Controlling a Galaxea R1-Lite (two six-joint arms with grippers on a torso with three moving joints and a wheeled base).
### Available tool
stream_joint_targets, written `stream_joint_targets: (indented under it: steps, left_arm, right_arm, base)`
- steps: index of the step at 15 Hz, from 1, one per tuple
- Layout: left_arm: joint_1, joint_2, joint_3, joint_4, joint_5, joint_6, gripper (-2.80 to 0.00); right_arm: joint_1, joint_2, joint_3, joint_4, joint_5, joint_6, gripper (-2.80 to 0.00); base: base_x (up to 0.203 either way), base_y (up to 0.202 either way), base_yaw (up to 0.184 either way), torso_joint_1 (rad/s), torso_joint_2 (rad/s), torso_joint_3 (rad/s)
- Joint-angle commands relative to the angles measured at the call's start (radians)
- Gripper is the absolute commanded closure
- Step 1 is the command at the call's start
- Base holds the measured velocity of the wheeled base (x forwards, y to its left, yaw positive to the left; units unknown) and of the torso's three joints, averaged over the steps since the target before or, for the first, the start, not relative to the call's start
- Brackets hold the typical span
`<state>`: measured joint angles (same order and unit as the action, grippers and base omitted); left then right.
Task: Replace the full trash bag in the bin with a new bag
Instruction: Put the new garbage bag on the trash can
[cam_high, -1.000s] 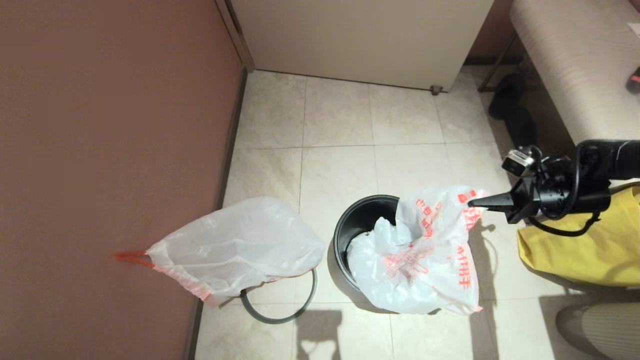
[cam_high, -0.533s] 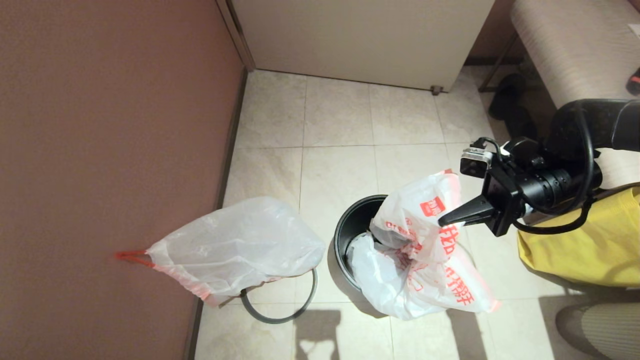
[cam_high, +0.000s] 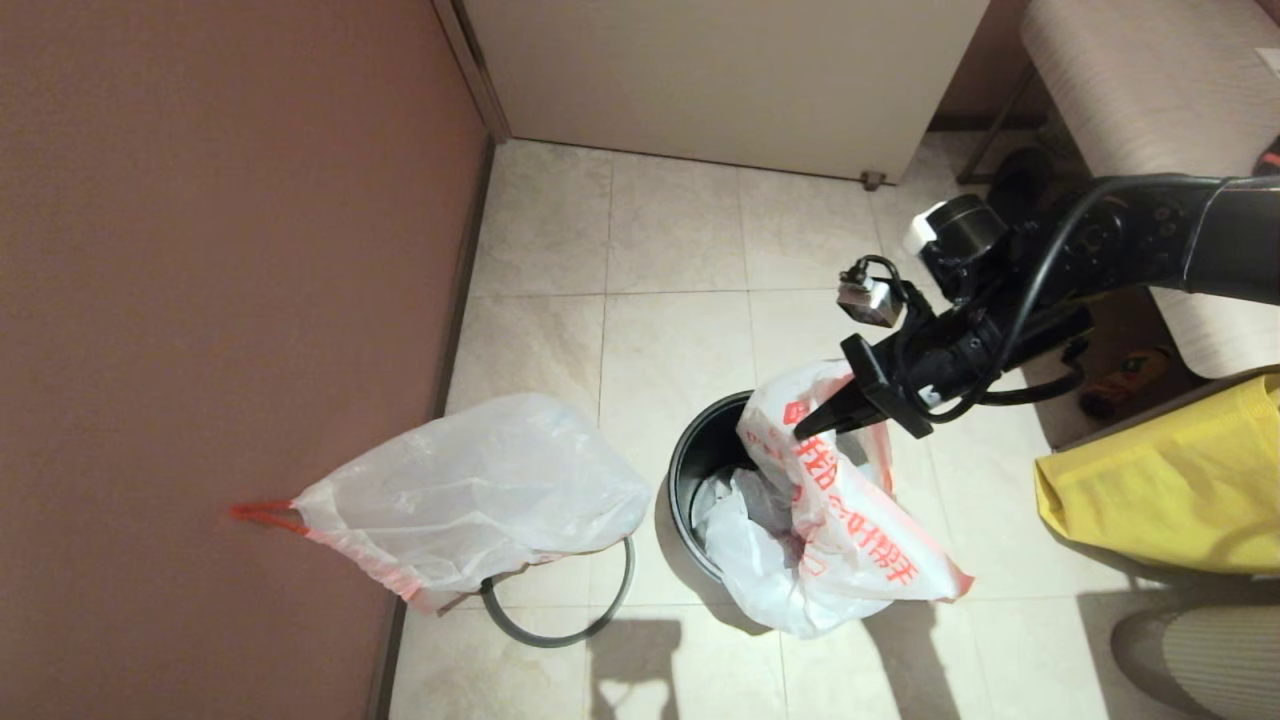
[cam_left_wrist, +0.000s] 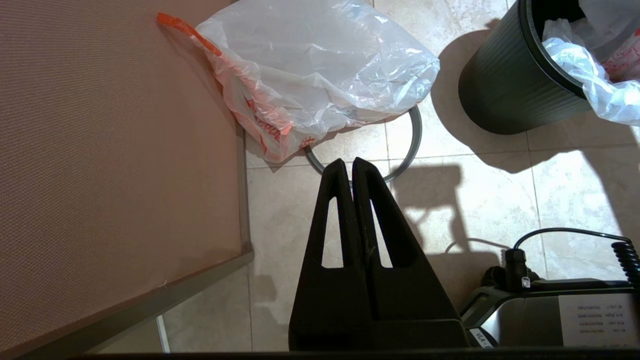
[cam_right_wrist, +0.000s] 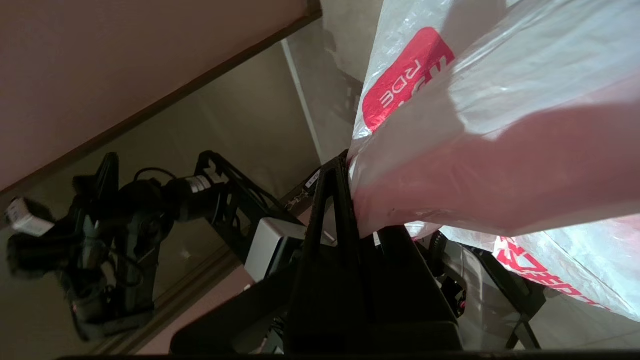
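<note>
The full trash bag (cam_high: 470, 490) lies bulging on the floor by the wall, its red drawstring pointing at the wall, and it also shows in the left wrist view (cam_left_wrist: 320, 75). It rests partly on the grey hoop ring (cam_high: 560, 630). The black bin (cam_high: 700, 450) stands upright to its right. The new bag (cam_high: 860, 550), white with red lettering, hangs half inside the bin and half over its near-right side. My right gripper (cam_high: 805, 432) is above the bin's right rim, shut on the new bag's upper edge (cam_right_wrist: 500, 125). My left gripper (cam_left_wrist: 348, 162) is shut and empty, back from the hoop.
A brown wall (cam_high: 200, 300) runs along the left. A white door (cam_high: 720, 80) stands at the back and a beige bench (cam_high: 1150, 120) at the back right. A yellow fabric bag (cam_high: 1170, 490) sits right of the bin. Bare tiles lie behind the bin.
My right gripper has swung left, from beside the yellow bag to above the bin's right rim, pulling the new bag's top edge with it. The full bag and hoop have not moved.
</note>
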<state>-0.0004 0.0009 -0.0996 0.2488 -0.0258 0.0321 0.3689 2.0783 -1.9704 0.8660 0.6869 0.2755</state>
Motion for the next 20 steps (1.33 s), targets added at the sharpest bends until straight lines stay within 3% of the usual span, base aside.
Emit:
stream_joint_targets:
  steps: [1, 5, 10, 15, 20]
  left_arm:
    - [0.000, 0.001, 0.000, 0.001, 0.000, 0.000, 0.00]
    - [0.000, 0.001, 0.000, 0.001, 0.000, 0.000, 0.00]
    - [0.000, 0.000, 0.000, 0.001, 0.000, 0.000, 0.00]
    - [0.000, 0.001, 0.000, 0.001, 0.000, 0.000, 0.00]
    - [0.000, 0.001, 0.000, 0.001, 0.000, 0.000, 0.00]
  right_arm:
    - [0.093, -0.016, 0.001, -0.016, -0.097, 0.055, 0.00]
    - [0.290, 0.013, 0.015, -0.048, -0.403, 0.160, 0.00]
    - [0.454, 0.205, 0.020, -0.121, -0.660, 0.223, 0.00]
    - [0.578, 0.342, -0.005, -0.286, -0.822, 0.189, 0.00]
    - [0.570, 0.373, -0.003, -0.436, -0.884, 0.100, 0.00]
  base:
    - [0.000, 0.000, 0.000, 0.000, 0.00, 0.000]
    - [0.000, 0.000, 0.000, 0.000, 0.00, 0.000]
    - [0.000, 0.000, 0.000, 0.000, 0.00, 0.000]
    - [0.000, 0.000, 0.000, 0.000, 0.00, 0.000]
    - [0.000, 0.000, 0.000, 0.000, 0.00, 0.000]
